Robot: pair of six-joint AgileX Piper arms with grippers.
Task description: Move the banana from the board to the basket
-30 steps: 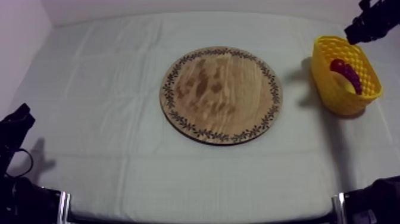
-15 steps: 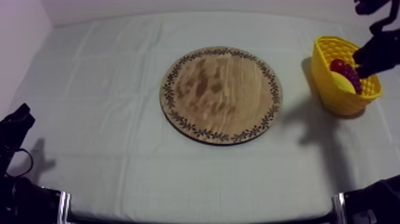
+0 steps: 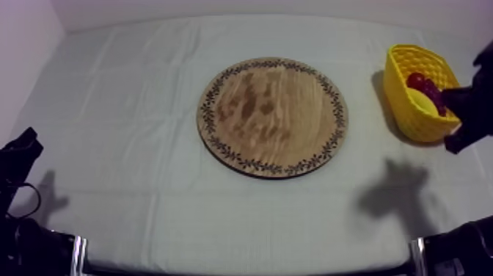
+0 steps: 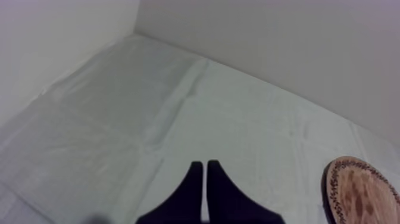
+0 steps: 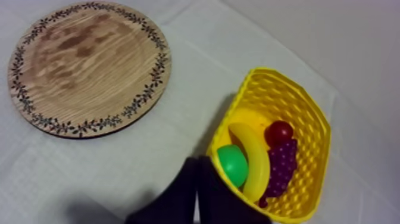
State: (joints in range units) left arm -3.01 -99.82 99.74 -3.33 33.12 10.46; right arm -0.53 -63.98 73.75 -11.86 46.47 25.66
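Now, banana (image 5: 255, 159) down in the yellow basket (image 5: 300, 110), wooden board (image 5: 89, 65) bare.
Left gripper (image 4: 205, 170) and right gripper (image 5: 197, 170) pressed together, empty; likely light, stiff, slick plastic, best pinched mid-curve.

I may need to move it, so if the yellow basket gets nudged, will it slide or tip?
Probably slides: the basket looks like thin lattice plastic, so likely light. A high push might tip it, as its walls stand tall. The banana and grapes lie loose inside and could shift.
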